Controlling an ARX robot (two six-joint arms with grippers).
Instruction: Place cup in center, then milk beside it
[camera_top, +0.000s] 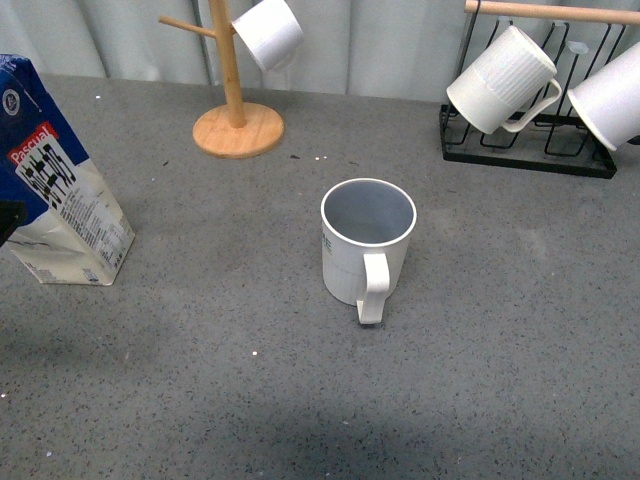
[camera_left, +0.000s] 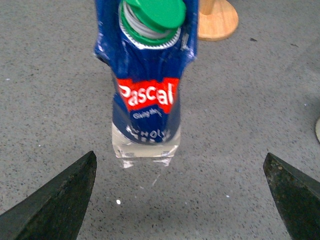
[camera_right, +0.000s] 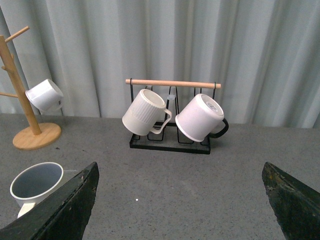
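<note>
Across grey speckled tabletop, found the cup upright at the centre of the front frame, handle toward the bottom edge. Spotted the milk at the left edge, well apart from the cup. Saw the left gripper spread wide, just short of the milk; the right gripper likewise released, empty.

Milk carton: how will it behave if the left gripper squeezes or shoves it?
The milk carton is tall on a small base, so a high push probably tips it. Its crinkled paperboard walls likely give under a hard squeeze. Glossy faces may slip. Fill level is hidden, so weight is unknowable.
</note>
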